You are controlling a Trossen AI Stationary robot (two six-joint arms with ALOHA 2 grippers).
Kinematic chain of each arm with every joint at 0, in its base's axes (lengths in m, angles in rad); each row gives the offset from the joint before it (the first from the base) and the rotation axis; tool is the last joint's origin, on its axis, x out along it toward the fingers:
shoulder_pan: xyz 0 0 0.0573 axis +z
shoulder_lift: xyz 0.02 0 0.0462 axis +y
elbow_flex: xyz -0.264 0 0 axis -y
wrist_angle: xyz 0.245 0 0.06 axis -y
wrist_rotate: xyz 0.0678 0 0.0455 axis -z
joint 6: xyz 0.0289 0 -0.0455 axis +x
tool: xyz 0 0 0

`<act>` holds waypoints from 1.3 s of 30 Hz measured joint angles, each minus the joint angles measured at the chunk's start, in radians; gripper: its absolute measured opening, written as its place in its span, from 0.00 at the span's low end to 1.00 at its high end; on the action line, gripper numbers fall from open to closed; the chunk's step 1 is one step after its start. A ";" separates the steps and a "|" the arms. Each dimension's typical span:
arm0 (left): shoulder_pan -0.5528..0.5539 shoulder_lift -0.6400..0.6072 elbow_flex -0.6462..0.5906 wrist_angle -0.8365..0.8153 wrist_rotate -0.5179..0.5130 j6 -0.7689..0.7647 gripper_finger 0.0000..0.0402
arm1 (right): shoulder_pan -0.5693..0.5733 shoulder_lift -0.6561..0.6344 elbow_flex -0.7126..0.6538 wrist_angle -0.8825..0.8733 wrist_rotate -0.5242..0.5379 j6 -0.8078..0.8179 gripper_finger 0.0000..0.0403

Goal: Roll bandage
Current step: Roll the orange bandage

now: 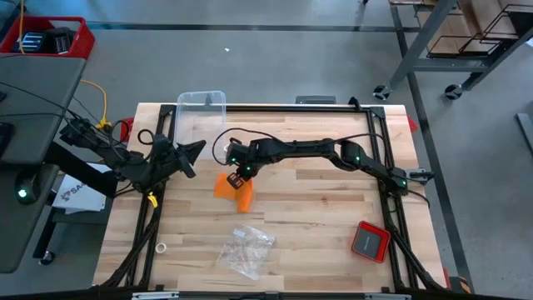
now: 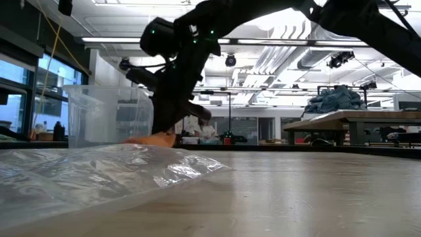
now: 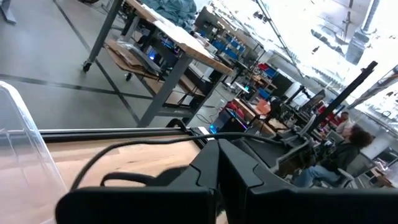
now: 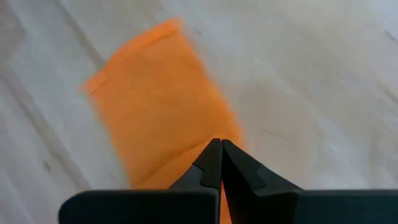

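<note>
The orange bandage lies flat on the wooden table, left of its middle, as a short wide band with a bend in it. It also shows in the right wrist view and in the low view. My right gripper reaches in from the table's right and is down at the bandage's far part, its fingers shut. My left gripper is shut and empty, held above the table's left part, apart from the bandage. My right gripper comes at the bandage from above, slanting down, with shut fingers at the bend of the band. A sliver of orange shows between the fingers. The rest of the band lies flat on the table, stretching away from the fingertips.
A clear plastic box stands at the table's far edge. A clear plastic bag lies toward the near edge, a small white ring lies near left, and a red square device lies near right.
</note>
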 joint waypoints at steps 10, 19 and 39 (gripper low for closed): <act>-0.022 0.012 0.000 -0.179 0.081 -0.116 0.00 | -0.063 -0.081 0.000 -0.074 0.057 -0.091 0.00; -0.037 0.092 -0.019 -0.676 0.238 -0.721 0.00 | -0.077 -0.142 -0.044 -0.242 -0.015 -0.260 0.00; 0.235 0.350 -0.381 -0.118 0.853 -0.684 0.00 | 0.069 -0.168 -0.243 -0.102 -0.225 -0.209 0.00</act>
